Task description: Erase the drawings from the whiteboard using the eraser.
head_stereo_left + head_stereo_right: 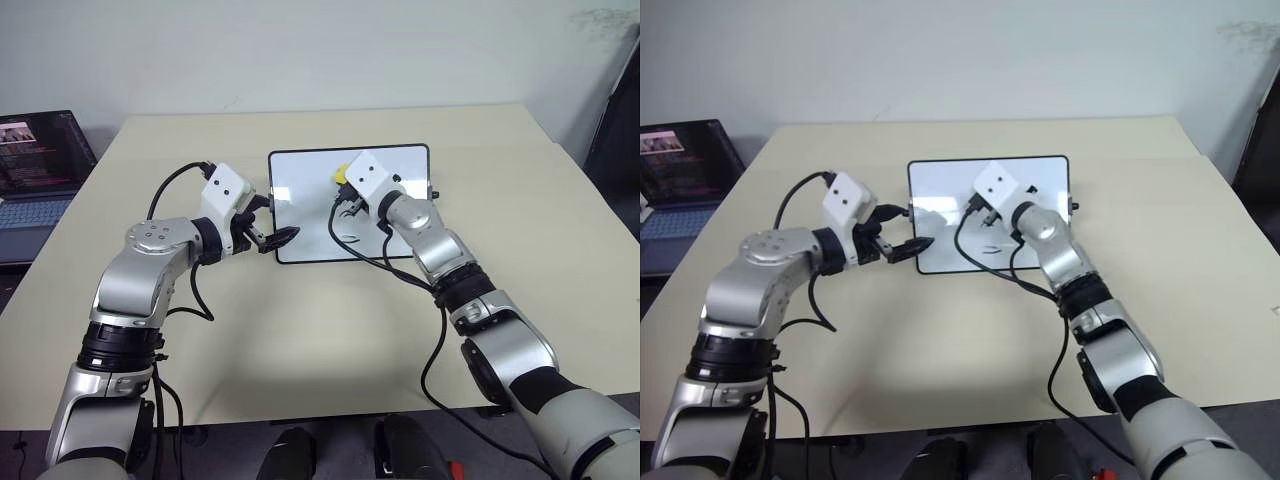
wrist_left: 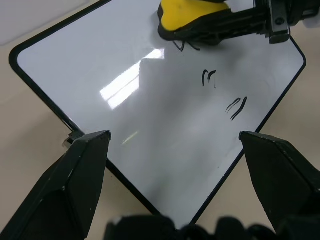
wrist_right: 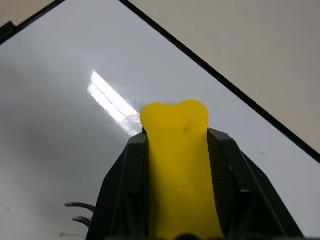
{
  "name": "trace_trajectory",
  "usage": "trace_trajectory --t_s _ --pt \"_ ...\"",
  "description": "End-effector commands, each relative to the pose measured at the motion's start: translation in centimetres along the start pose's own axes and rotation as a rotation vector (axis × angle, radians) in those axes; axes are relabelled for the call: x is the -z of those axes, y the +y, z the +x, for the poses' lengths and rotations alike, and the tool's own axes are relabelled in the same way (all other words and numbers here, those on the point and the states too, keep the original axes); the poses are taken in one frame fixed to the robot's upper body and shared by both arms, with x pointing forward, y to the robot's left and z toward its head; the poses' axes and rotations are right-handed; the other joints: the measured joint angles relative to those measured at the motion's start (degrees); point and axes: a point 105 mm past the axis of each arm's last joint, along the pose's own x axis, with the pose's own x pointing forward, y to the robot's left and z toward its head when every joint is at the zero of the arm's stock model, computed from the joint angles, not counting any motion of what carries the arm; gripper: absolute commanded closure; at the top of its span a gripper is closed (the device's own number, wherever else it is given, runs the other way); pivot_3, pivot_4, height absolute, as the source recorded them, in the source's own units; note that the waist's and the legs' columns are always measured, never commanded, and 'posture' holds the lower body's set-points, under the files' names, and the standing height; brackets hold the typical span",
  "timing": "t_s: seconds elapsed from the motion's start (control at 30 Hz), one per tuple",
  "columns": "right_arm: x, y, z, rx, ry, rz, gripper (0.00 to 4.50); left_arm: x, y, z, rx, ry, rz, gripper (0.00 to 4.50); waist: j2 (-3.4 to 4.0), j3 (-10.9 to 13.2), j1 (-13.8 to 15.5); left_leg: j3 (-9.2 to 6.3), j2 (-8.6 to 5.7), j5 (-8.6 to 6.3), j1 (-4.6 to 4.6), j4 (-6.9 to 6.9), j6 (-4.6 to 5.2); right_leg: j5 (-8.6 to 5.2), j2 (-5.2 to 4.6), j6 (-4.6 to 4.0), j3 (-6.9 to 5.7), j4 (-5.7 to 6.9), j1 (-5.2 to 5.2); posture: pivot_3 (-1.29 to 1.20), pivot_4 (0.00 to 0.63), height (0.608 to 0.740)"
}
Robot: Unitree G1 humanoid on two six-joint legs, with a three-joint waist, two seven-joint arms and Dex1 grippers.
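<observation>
the two eye views look down from up high at the table and both arms. each wrist view looks from very close at the whiteboard, which all views share.

Bright, even indoor light. Streaky glare patches on whiteboard. Soft shadows under arms on table. Dark parts at bottom edge of left wrist view blurred close to lens.
</observation>
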Motion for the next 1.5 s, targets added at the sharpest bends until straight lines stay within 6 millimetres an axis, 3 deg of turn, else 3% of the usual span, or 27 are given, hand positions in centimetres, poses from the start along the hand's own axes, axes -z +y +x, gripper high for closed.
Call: trace_trajectory --t_s 0.03,0.2,0.43,0.57,0.77,1.03,1.2,1.5 --pt "2.7 -0.1 -0.9 0.012 0.083 -0.017 3.25 -1.3 0.0 -0.1 -0.007 -0.043 0.039 0.00 -0.02 -0.01 -0.02 0.00 0.00 0.00 0.01 0.01 0.00 0.00 0.00 0.00 0.00 0.00 0.01 0.00 0.150 0.740" --pt "3.0 -0.3 -1.2 0.035 0.088 -0.005 3.25 -1.4 -0.2 0.1 0.005 -0.046 0.042 0.00 -0.03 -0.02 -0.04 0.00 0.01 0.00 0.03 0.11 0.01 0.01 0.02 0.01 0.01 0.01 0.07 0.00 0.150 0.740" --pt "3.1 3.4 -1.2 -0.105 0.099 -0.026 3.25 -1.5 -0.2 0.2 0.008 -0.049 0.042 0.00 -0.05 -0.04 -0.21 0.01 0.01 0.00 0.04 0.21 0.00 0.02 0.06 0.02 0.01 0.02 0.11 0.00 0.150 0.740" --pt "2.6 2.8 -1.1 -0.073 0.088 -0.021 3.25 -1.5 -0.2 0.2 0.008 -0.048 0.042 0.00 -0.05 -0.04 -0.47 0.06 0.01 0.00 0.09 0.23 0.00 0.05 0.15 -0.03 0.04 0.03 0.11 0.00 0.150 0.740" --pt "0.8 -0.3 -0.6 0.038 0.041 -0.029 3.25 -1.3 -0.3 0.1 0.005 -0.045 0.038 0.00 -0.05 -0.03 -0.39 0.04 0.02 0.01 0.05 0.36 -0.01 0.09 0.18 -0.05 0.02 0.04 0.11 0.00 0.150 0.740" --pt "3.1 -1.2 -0.9 0.051 0.109 -0.038 3.26 -1.3 -0.3 -0.1 0.002 -0.045 0.036 0.00 -0.06 -0.03 -0.04 0.01 0.02 0.00 0.02 0.41 0.00 0.11 0.17 -0.03 0.02 0.03 0.13 0.00 0.150 0.740" --pt "3.7 -1.0 -1.0 0.058 0.130 -0.027 3.27 -1.3 -0.3 -0.1 0.002 -0.047 0.035 0.00 -0.06 -0.03 -0.03 -0.01 0.01 0.00 0.02 0.50 0.00 0.13 0.17 0.00 0.00 0.03 0.20 0.00 0.150 0.740" --pt "4.3 -2.5 -1.9 0.129 0.133 0.033 3.27 -1.3 -0.3 -0.2 -0.002 -0.048 0.032 0.00 -0.06 -0.03 0.12 -0.05 0.01 0.00 0.02 0.55 0.00 0.14 0.17 0.02 -0.01 0.03 0.25 0.00 0.150 0.740"
